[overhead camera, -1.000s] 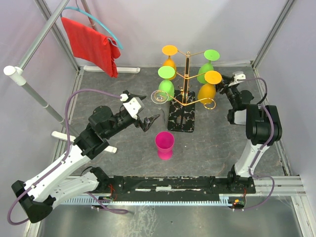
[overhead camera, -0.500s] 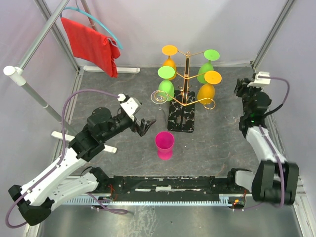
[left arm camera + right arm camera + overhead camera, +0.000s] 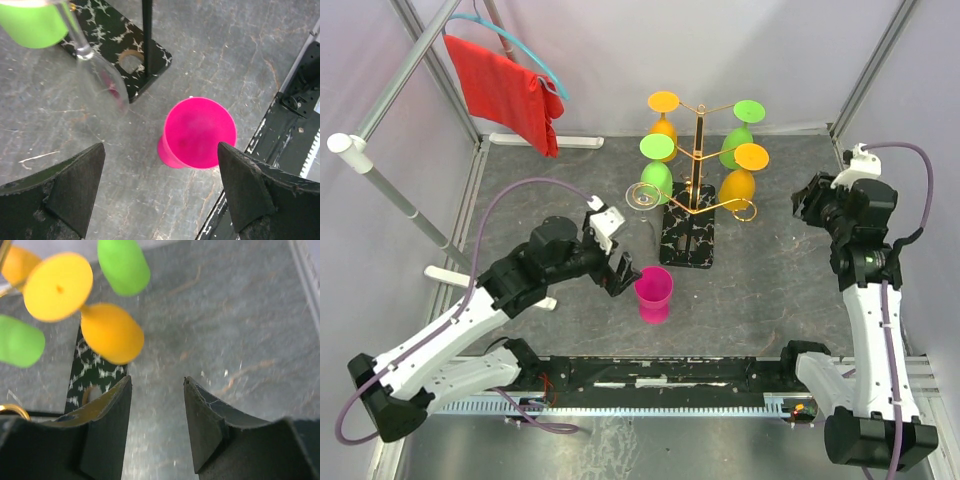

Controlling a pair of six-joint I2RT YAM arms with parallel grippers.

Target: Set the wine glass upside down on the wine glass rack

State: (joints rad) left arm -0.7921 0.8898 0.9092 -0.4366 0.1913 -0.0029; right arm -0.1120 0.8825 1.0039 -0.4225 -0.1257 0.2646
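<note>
Clear see-through wine glass [image 3: 97,85] hangs upside down on left side of gold wire rack with black marble base [image 3: 688,240]. Left claw [image 3: 160,150] wide, empty, over pink plastic cup [image 3: 200,132]. Right claw [image 3: 157,385] half wide, empty. Job looks not done yet.

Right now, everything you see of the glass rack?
The rack is a gold wire tree: thin upright pole, curled arms, black white-veined slab base with a round hole, flat on the grey table. Two orange glasses and two green glasses hang upside down from its arms, a clear glass at its left. Neither left gripper nor right gripper touches it.
</note>
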